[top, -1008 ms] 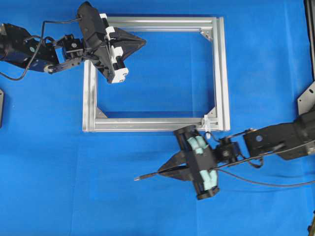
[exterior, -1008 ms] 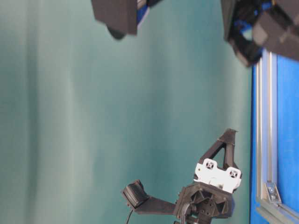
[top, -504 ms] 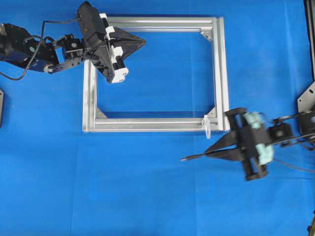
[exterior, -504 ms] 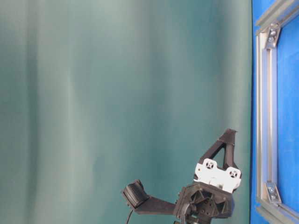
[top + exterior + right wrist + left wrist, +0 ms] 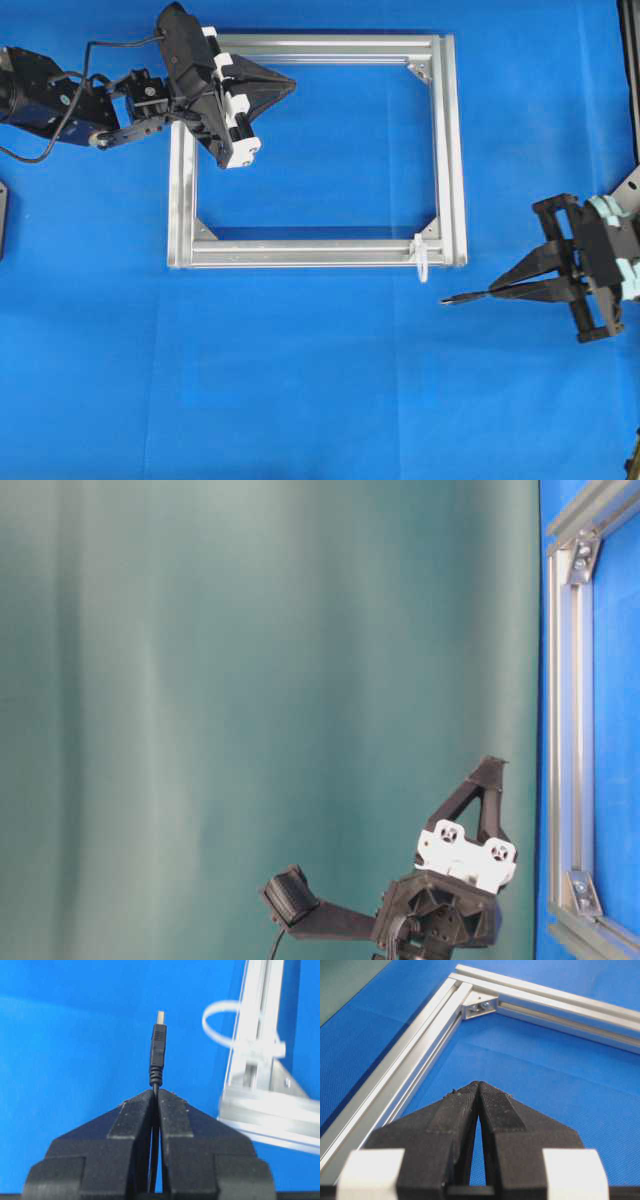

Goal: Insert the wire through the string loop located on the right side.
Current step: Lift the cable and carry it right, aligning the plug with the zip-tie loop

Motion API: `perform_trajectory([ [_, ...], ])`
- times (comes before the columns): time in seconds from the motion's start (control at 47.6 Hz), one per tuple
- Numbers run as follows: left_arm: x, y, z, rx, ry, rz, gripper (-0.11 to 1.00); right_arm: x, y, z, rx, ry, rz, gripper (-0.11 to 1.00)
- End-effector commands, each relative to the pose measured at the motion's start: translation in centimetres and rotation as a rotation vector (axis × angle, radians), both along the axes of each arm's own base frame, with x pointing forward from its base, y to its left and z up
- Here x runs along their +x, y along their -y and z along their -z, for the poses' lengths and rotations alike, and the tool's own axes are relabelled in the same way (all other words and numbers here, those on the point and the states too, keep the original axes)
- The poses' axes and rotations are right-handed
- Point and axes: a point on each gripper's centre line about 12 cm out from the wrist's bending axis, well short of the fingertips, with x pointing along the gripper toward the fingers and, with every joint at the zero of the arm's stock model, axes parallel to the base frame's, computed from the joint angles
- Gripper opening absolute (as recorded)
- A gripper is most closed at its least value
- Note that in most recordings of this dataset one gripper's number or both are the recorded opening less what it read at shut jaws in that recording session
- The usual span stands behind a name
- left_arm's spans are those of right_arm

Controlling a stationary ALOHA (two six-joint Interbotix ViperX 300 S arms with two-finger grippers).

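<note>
My right gripper is shut on the wire, whose dark plug sticks out past the fingertips toward the left. The white string loop hangs from the silver frame at its lower right corner. In the overhead view the plug tip lies to the right of the loop and a little below it, apart from it. My left gripper is shut and holds nothing, hovering over the frame's upper left part.
A blue mat covers the table under the rectangular aluminium frame. Silver corner brackets sit inside the frame's corners. A dark fixture stands at the right edge. The table-level view shows a green backdrop.
My right gripper has pulled to the right with the wire, from below the frame's lower bar to a place right of the loop. The left arm has not moved.
</note>
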Motion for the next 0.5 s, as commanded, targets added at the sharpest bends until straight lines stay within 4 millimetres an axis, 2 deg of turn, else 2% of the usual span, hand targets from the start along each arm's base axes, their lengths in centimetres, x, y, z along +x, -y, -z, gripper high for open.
perform_trajectory([
  [0.0,0.2,-0.2,-1.6,0.016,0.046,-0.002,0.00,-0.1,0.1,-0.2,0.008,0.003,0.005,-0.04],
  [0.315,0.2,-0.2,-1.6,0.016,0.046,-0.002,0.00,-0.3,0.5,0.1,0.003,-0.002,0.024,-0.04],
  [0.483,0.2,-0.2,-1.7,0.016,0.048,-0.002,0.00,0.0,1.8,0.1,-0.004,-0.002,0.087,-0.04],
])
